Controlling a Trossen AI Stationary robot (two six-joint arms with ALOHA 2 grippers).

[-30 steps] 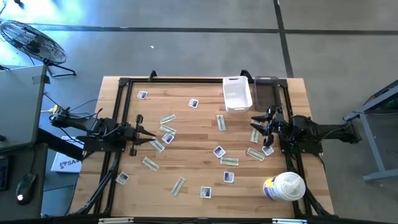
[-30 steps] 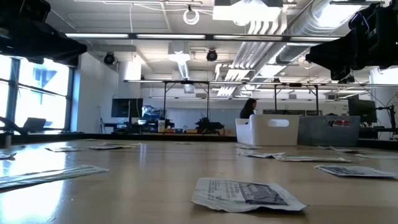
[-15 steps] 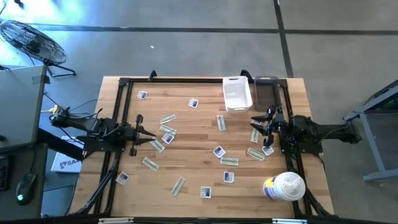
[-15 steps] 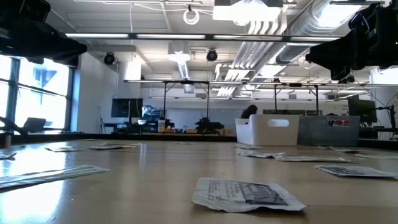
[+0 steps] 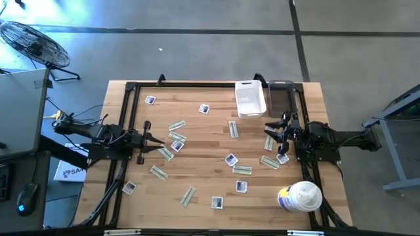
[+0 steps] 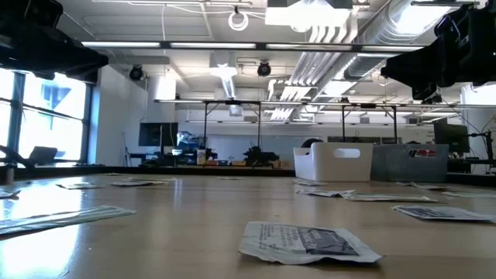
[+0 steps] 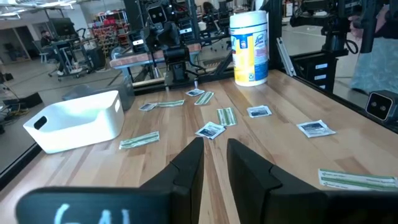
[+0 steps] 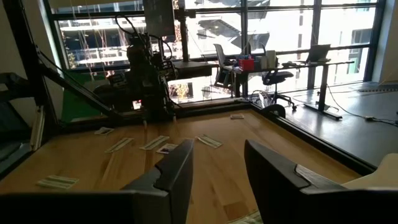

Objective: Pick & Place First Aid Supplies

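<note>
Looking straight down, small flat white and green-beige first aid packets [image 5: 230, 159] lie scattered across the wooden table [image 5: 210, 141], below the white rectangular plastic bin [image 5: 250, 98]. The left gripper [image 5: 149, 139] sits well left of the bin, the right gripper [image 5: 274, 128] just below it, both spread and empty. At table height, the bin [image 6: 342, 161] stands beyond a crinkled packet [image 6: 306, 241]. The left wrist view shows print on the white round canister [image 7: 249, 48].

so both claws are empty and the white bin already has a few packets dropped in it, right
Not quite. Both claws, left and right, are empty, but the white bin holds nothing: the high view shows its inside bare. The packets all lie scattered on the table.
</note>
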